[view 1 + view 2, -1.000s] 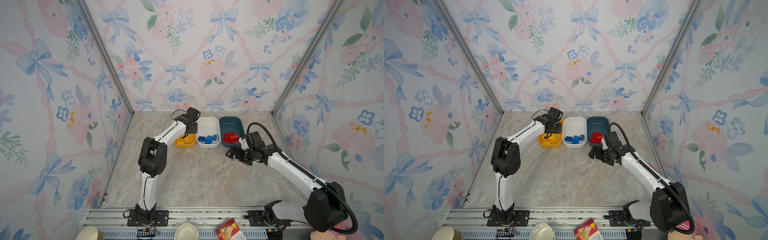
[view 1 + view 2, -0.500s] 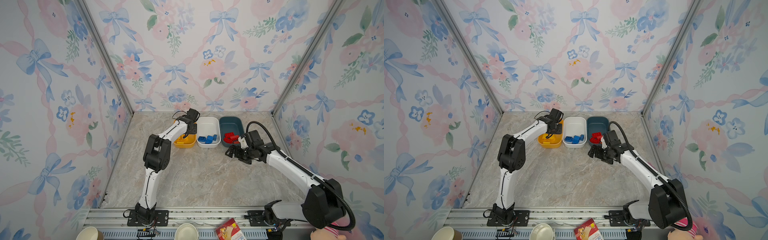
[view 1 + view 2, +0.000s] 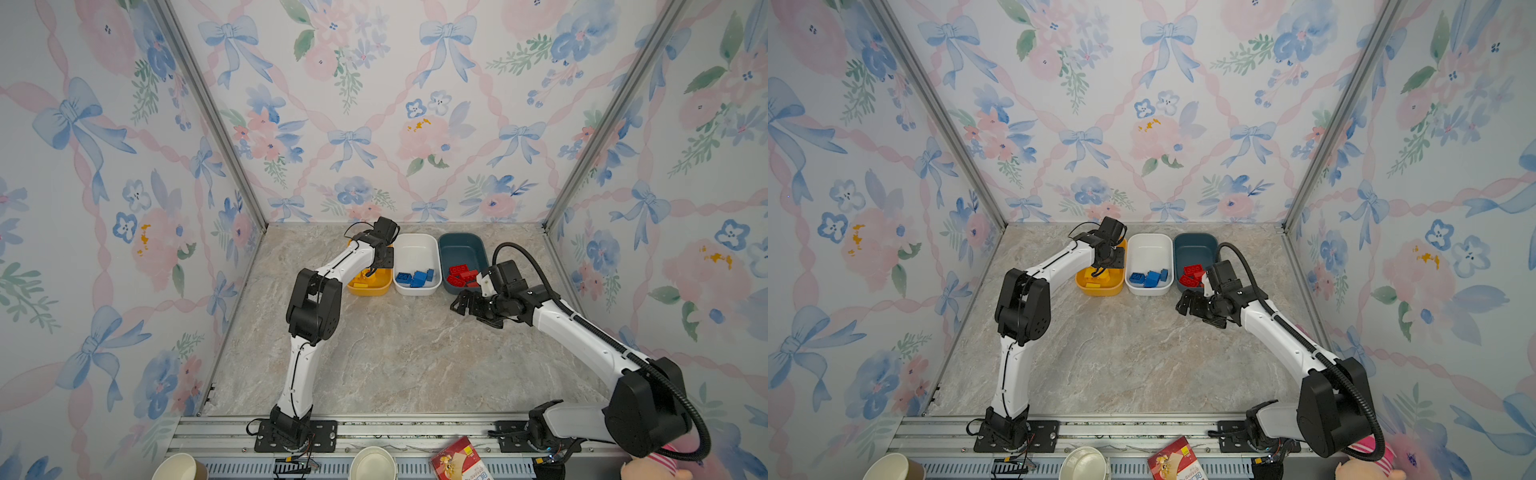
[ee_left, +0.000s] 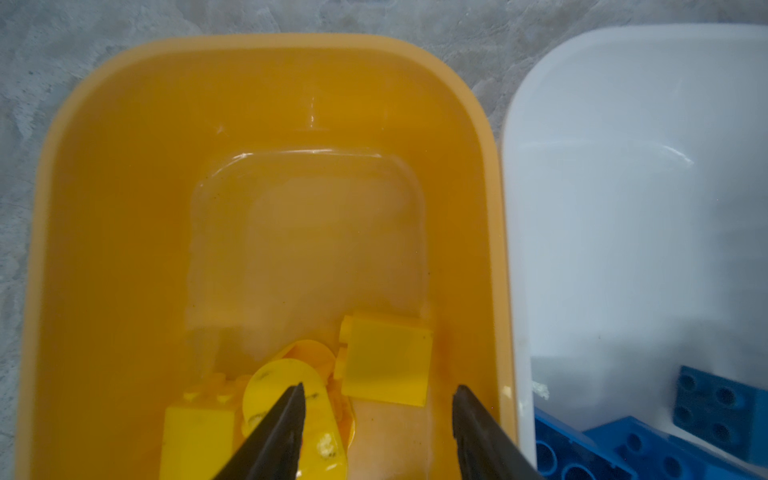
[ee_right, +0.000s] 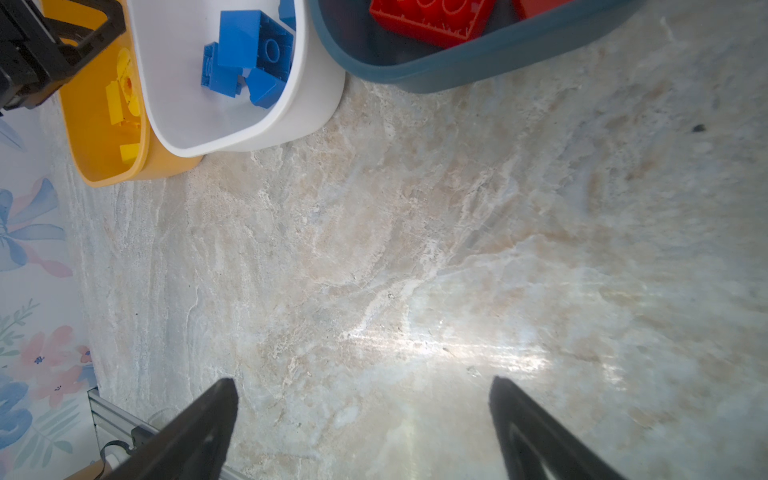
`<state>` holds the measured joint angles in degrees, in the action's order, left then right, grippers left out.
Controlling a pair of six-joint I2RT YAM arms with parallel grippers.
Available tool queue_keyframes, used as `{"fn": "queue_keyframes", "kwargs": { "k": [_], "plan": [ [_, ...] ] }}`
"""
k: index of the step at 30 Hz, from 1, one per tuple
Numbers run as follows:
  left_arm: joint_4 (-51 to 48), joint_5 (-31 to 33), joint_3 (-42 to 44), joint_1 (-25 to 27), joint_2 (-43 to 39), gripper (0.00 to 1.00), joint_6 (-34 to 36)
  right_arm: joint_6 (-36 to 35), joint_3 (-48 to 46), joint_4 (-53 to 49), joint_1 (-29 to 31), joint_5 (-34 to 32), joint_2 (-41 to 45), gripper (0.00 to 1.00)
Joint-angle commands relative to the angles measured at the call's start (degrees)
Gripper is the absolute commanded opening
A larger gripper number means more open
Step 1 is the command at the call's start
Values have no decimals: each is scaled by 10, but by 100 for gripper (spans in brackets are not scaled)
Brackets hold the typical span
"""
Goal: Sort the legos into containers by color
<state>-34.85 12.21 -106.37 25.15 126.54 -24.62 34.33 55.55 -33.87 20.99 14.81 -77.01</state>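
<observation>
Left wrist view looks into the glossy yellow-orange rounded-rectangular plastic tub (image 4: 124, 208), where at least three smooth yellow lego pieces (image 4: 386, 361) lie at one end, one round-faced. Just beside it stands the same-shaped white plastic tub (image 4: 623, 166), holding about four studded blue bricks (image 5: 249, 54). Third in the row, the dark teal tub (image 5: 457, 70) carries several red bricks (image 5: 432, 16), partly hidden. The left gripper (image 4: 378, 392) hovers over the yellow pieces, jaws partly parted, empty. The right gripper (image 5: 363, 385) gapes wide above the veined marble tabletop (image 5: 374, 249).

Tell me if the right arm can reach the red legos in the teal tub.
Probably yes: the right gripper hangs open and empty beside the teal tub, whose top is uncovered above the red legos.
</observation>
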Motion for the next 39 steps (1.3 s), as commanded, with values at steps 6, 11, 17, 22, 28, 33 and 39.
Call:
{"fn": "queue_keyframes", "kwargs": {
  "k": [6, 11, 17, 22, 28, 33, 39],
  "plan": [
    [-6, 13, 40, 2, -81, 68, -9, -8, 19, -11, -3, 6, 0, 97],
    [5, 30, 75, 4, -127, 76, -6, -29, 43, -23, -4, -3, -12, 97],
    [60, 51, 166, 3, -214, 85, 9, -64, 79, -37, -13, -13, -27, 97],
    [151, 83, 303, 3, -315, 96, 15, -102, 90, -24, -23, -42, -39, 97],
    [254, 121, 454, -5, -419, 98, 34, -156, 90, 13, -43, -73, -36, 97],
    [356, 131, 561, -29, -493, 98, 69, -200, 75, 71, -75, -111, -11, 97],
    [449, 159, 636, -58, -537, 98, 105, -251, 20, 178, -104, -222, -2, 97]
  ]
}}
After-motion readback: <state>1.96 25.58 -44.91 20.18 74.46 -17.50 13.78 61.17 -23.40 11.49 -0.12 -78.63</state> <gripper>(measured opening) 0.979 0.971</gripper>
